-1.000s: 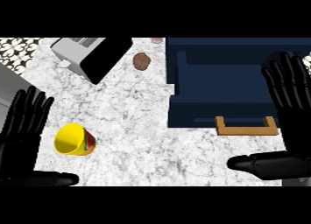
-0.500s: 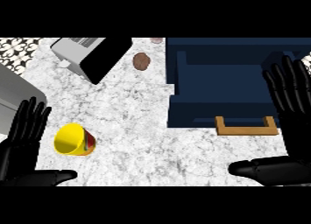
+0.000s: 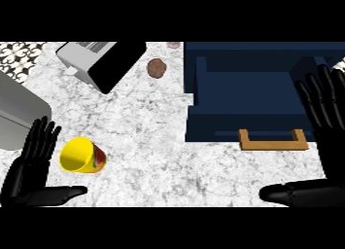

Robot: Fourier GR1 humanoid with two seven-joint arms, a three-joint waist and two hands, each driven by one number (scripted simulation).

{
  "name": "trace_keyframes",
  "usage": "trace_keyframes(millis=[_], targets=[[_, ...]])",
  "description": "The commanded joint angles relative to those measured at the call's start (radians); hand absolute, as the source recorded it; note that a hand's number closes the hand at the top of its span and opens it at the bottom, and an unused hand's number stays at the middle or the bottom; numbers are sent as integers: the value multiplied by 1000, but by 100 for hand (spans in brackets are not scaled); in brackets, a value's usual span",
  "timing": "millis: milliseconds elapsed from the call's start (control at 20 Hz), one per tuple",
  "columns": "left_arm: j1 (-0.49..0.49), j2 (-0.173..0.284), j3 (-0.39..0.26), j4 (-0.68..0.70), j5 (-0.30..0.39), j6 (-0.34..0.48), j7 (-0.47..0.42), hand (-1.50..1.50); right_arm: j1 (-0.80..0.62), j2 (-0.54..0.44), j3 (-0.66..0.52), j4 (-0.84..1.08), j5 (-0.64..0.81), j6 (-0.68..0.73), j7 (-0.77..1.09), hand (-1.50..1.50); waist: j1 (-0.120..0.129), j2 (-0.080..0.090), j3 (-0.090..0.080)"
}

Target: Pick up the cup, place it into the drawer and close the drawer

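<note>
The desk [image 3: 153, 121] is white marble veined with grey. The cup [image 3: 80, 155] at eight o'clock is bright yellow with a red and green patch on its side. The drawer [image 3: 254, 87] at two o'clock is dark navy, its handle [image 3: 272, 144] tan wood. The toaster [image 3: 96, 61] at eleven o'clock is silver and black. Both hands, left [image 3: 31, 170] and right [image 3: 333, 126], are black.
</note>
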Motion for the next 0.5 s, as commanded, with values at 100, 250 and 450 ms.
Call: trace_keyframes(millis=[100,250,450], targets=[[-43,8,10,162,-30,-16,-104,-150,-16,-1,-8,41,-7,18,-32,-150,1,0,0],[-5,43,52,239,-17,-65,-179,-150,-65,-1,-11,12,-17,-18,51,-150,2,0,0],[-89,21,30,258,-30,-11,-147,-150,-8,-22,-51,71,-36,51,-66,-150,1,0,0]])
